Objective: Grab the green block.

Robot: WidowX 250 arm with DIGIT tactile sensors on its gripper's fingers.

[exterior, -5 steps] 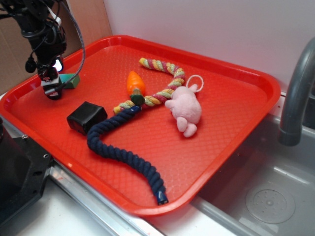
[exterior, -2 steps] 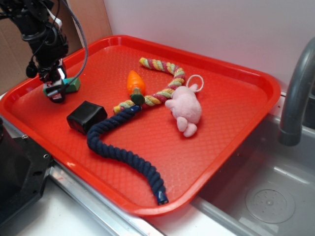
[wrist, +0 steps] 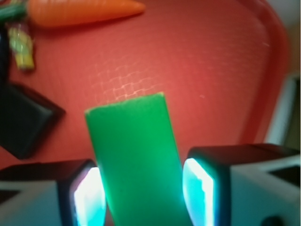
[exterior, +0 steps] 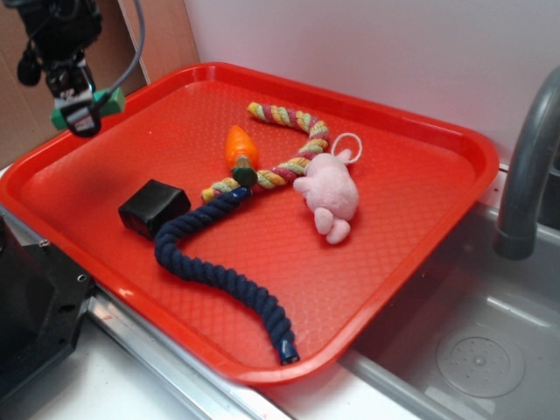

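Note:
The green block (exterior: 103, 101) is a flat green bar held in the air above the far left corner of the red tray (exterior: 420, 227). My gripper (exterior: 80, 112) is shut on it. In the wrist view the green block (wrist: 136, 155) fills the space between my two fingers (wrist: 207, 188), and its free end sticks out forward over the tray (wrist: 211, 70). My gripper (wrist: 143, 197) pinches it at both long sides.
On the tray lie a glossy black box (exterior: 154, 208), an orange carrot toy (exterior: 241, 149), a multicoloured rope (exterior: 289, 149), a dark blue rope (exterior: 227, 271) and a pink plush (exterior: 331, 194). A grey faucet (exterior: 525, 166) and sink stand at right.
My gripper shut on the green block at the tray's left corner and has risen with it, lifting it off the tray surface.

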